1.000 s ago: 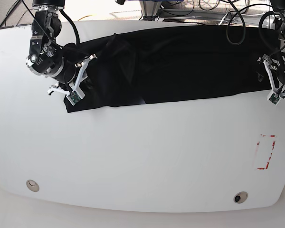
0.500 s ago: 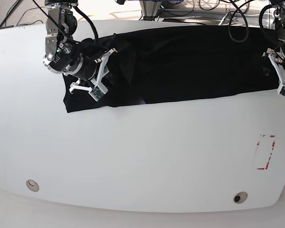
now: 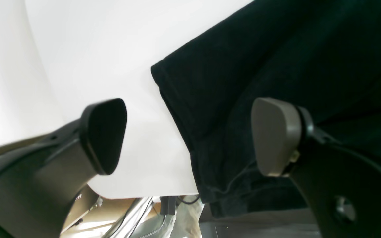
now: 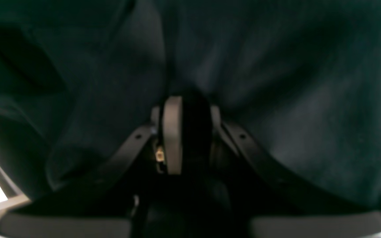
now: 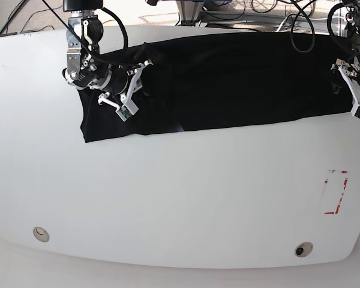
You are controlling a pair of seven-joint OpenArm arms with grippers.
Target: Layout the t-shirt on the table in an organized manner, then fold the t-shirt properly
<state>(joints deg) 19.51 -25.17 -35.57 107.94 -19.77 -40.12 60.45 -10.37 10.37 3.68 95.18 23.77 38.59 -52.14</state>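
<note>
Two grippers work the fold: right gripper (image 4: pixel 187 132) moves part shut and empty above the black t-shirt (image 5: pixel 228 78); left gripper (image 3: pixel 190 135) gapes empty, needing the hem next.

Bright, glary views (right wrist dim, blurred).

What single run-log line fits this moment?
right gripper: part shut, empty, above t-shirt | left gripper: open beside shirt edge | table: shirt spread
</note>
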